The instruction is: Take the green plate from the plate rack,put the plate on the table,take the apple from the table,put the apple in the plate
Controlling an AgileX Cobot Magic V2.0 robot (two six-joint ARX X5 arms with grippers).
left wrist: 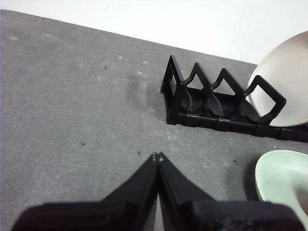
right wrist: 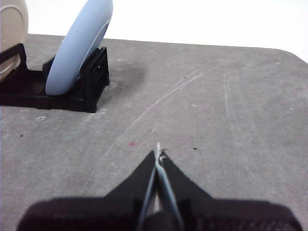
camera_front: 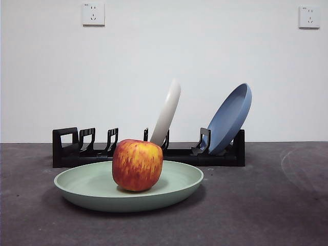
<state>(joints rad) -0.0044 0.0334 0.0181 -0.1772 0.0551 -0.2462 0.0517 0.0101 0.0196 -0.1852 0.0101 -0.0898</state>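
Nearest sits the green plate on the table, the apple resting inside it. Behind stands the plate rack, holding a cream plate and, rightward, a blue plate. Left gripper and right gripper both hover pinched together, empty.

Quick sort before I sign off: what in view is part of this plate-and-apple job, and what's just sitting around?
Job items:
green plate, flat on the table
apple, resting in that plate
plate rack, behind them
left gripper and right gripper, both shut, empty, off to the sides

Bystanders:
cream-white plate, in the rack
blue plate, in the rack
wall sockets
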